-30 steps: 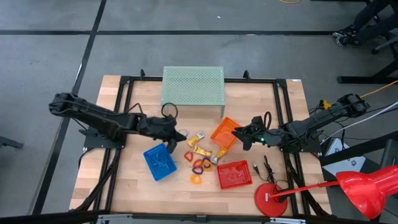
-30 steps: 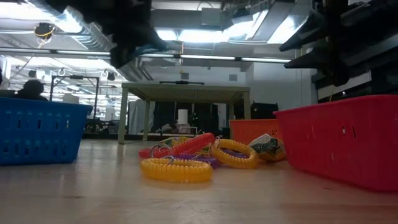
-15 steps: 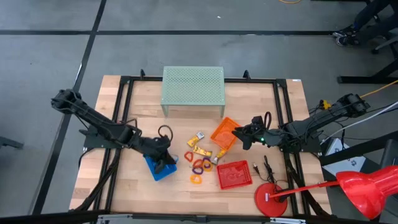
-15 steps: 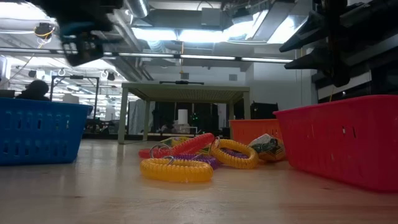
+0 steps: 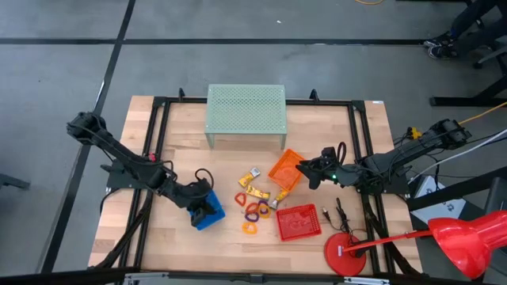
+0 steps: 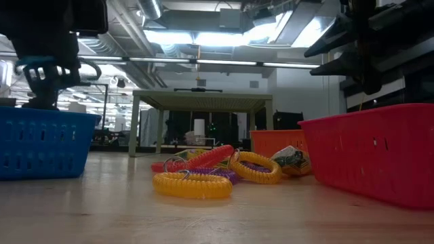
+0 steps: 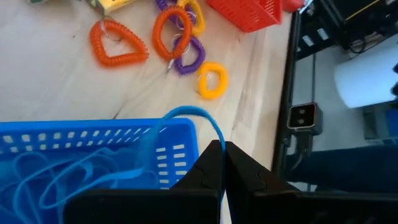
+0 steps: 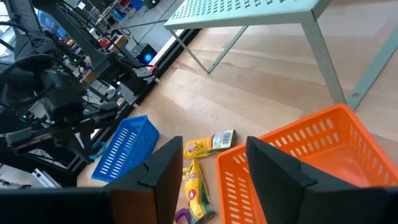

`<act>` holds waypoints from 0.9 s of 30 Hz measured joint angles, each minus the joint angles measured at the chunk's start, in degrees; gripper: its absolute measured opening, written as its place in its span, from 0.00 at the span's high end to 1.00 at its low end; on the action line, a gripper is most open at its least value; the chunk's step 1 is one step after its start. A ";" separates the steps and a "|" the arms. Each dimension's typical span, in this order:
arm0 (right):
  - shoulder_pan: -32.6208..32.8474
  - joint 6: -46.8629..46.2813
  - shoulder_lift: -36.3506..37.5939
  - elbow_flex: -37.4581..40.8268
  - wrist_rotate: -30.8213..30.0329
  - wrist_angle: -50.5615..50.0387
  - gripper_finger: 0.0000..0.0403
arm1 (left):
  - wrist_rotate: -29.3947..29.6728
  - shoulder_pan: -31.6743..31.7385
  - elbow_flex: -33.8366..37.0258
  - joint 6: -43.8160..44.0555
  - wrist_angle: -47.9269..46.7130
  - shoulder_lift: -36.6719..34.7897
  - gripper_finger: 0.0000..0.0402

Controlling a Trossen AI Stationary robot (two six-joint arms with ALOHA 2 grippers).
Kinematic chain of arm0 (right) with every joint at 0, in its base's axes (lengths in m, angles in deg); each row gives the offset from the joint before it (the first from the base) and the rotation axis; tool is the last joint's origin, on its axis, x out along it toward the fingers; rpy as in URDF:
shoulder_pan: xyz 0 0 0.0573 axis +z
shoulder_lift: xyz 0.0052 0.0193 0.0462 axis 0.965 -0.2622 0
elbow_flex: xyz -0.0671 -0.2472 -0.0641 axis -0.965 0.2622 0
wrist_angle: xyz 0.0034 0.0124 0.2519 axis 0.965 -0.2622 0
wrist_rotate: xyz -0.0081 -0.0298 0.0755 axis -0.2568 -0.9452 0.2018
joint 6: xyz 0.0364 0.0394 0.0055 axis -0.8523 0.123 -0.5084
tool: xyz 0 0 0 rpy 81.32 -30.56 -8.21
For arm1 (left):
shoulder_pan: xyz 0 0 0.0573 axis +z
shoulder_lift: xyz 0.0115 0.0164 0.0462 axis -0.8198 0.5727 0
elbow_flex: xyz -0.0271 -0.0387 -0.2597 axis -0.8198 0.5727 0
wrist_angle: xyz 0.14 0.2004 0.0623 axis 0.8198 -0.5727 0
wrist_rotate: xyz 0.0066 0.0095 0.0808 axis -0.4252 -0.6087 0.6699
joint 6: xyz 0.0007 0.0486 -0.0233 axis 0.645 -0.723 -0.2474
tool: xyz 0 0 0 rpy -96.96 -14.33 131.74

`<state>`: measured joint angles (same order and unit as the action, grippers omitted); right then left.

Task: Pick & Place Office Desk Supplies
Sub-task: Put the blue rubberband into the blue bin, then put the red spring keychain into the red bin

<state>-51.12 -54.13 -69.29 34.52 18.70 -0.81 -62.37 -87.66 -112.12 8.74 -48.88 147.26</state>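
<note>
left gripper [image 7: 222, 149]: fingers pinched tight on a thin blue loop [image 7: 189, 115], over the blue basket [image 5: 207, 212] at lower left of the high view.
hidden: the basket is mostly covered by the gripper from above.
right gripper [image 8: 208, 165]: fingers apart, empty, above the orange basket [image 8: 323, 143].
loose supplies: loops and crayon packs [image 5: 255, 192] lie mid-table between the baskets; the red basket [image 5: 299, 221] sits lower right of them.
open room: bare wood toward the near edge.
</note>
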 joint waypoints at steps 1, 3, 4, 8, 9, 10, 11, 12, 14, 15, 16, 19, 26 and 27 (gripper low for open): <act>0.00 -0.12 0.00 0.00 0.03 0.00 0.56 | -0.13 0.00 0.00 0.21 -1.00 0.00 0.99; 0.00 -0.15 0.00 0.00 0.18 0.00 0.56 | -0.91 -0.26 0.04 1.03 -3.27 0.00 0.99; 0.00 -0.17 0.00 0.00 0.27 0.00 0.56 | -1.47 -0.52 0.04 1.45 -4.23 0.00 0.99; -0.01 -0.17 0.00 0.00 0.39 0.00 0.56 | -2.85 -1.59 0.09 2.70 -6.56 0.00 0.99; -0.02 -0.17 0.00 0.00 0.39 0.00 0.56 | -2.78 -1.81 0.09 3.05 -7.08 0.00 0.99; -0.01 -0.17 0.00 0.00 0.39 -0.01 0.56 | -2.65 -1.93 0.09 3.42 -7.44 0.00 0.99; 0.00 -0.17 0.00 0.00 0.39 0.00 0.56 | -2.34 -1.94 0.09 3.75 -7.55 0.00 0.99; 0.00 -0.18 0.00 0.00 0.39 -0.01 0.56 | -1.95 -1.92 0.09 3.99 -7.43 0.00 0.99; -0.02 -0.17 0.00 0.00 0.39 0.00 0.56 | -1.50 -1.92 0.09 4.51 -7.50 0.00 0.99; 0.00 -0.17 0.00 0.00 0.39 0.00 0.56 | -1.48 -1.92 0.09 4.76 -7.76 0.00 0.98; 0.00 -0.17 0.00 0.00 0.39 0.00 0.56 | -1.74 -1.92 0.09 4.97 -8.09 0.00 0.98; -0.01 -0.32 0.00 0.00 0.39 0.00 0.56 | -2.86 -1.92 0.09 6.75 -10.52 0.00 0.93; -0.02 -0.34 0.00 0.00 0.44 0.04 0.56 | -3.67 -1.92 0.09 9.31 -13.75 0.00 0.76; -0.01 -0.34 0.00 0.00 0.44 0.07 0.56 | -3.67 -1.92 0.09 9.70 -13.76 0.00 0.73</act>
<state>-51.13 -54.47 -69.29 34.52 19.13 -0.74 -66.04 -89.58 -112.04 18.44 -62.64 147.26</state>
